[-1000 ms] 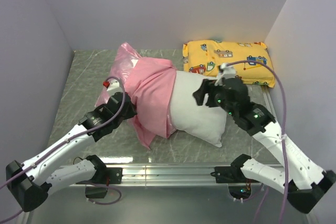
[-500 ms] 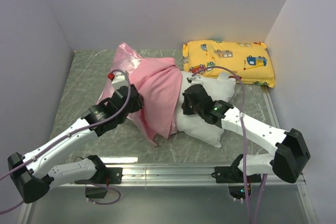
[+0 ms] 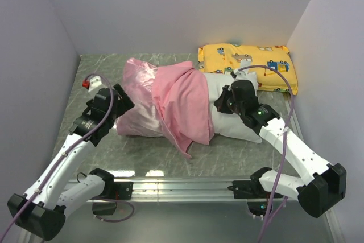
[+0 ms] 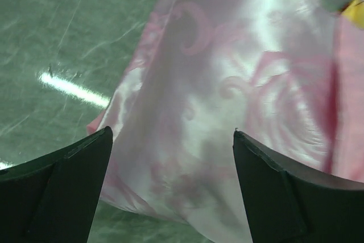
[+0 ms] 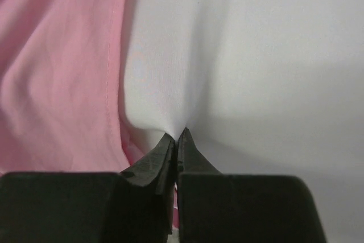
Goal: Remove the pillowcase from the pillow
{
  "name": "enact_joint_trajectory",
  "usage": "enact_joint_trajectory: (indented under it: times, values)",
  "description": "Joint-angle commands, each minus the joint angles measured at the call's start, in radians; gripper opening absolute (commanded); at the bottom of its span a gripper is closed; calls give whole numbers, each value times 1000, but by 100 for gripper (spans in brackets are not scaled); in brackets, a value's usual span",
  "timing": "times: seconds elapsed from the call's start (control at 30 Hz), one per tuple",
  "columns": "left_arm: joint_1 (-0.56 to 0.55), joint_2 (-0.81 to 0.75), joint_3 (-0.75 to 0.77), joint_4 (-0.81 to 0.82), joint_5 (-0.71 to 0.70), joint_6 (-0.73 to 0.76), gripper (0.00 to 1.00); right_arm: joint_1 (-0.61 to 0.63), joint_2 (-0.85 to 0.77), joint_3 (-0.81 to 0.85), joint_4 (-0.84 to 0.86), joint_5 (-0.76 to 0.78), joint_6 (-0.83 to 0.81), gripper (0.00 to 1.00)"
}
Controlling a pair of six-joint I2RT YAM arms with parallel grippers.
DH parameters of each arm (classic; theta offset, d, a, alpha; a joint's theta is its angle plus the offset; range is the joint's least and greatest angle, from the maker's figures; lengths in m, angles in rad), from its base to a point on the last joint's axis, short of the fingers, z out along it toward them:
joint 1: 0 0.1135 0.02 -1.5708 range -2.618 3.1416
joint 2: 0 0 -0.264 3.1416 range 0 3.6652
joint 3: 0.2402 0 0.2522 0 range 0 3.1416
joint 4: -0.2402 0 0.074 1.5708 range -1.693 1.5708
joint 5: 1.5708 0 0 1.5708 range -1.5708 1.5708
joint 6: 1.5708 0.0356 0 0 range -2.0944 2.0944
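The pillowcase (image 3: 176, 103) is pink: glossy satin with a woven scroll-and-rose pattern at the left, plain matte pink where it folds over. The pillow (image 3: 242, 130) is plain white. The far-right cushion (image 3: 250, 64) is yellow with cartoon vehicles. The table (image 3: 102, 66) is marbled grey-green.

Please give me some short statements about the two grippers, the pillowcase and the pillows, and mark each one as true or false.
1. The right gripper pinches the white fabric of the pillow. True.
2. The left gripper is shut on the pillowcase. False: its fingers are spread open over the shiny satin and hold nothing.
3. The pillowcase is completely off the pillow. False: it still covers the pillow's left part.
4. The yellow pillow lies at the far right corner of the table. True.
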Motion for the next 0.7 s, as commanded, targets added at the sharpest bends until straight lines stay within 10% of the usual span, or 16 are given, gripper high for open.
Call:
enact_joint_trajectory:
  times: [0.0, 0.23, 0.37, 0.53, 0.67]
  values:
    - [59, -2, -79, 35, 149, 14, 92, -19, -24, 73, 16, -46, -4, 0]
    - [85, 11, -182, 134, 250, 18, 87, -19, -7, 58, 31, -75, -9, 0]
    - [102, 38, -192, 194, 292, 23, 61, -19, -11, 44, 37, -72, -12, 0]
    - [136, 87, -146, 185, 281, 46, 3, -29, -28, 36, 20, -52, -27, 0]
    - [180, 103, -109, 150, 232, 58, 0, -57, -42, 26, 16, -52, -36, 0]
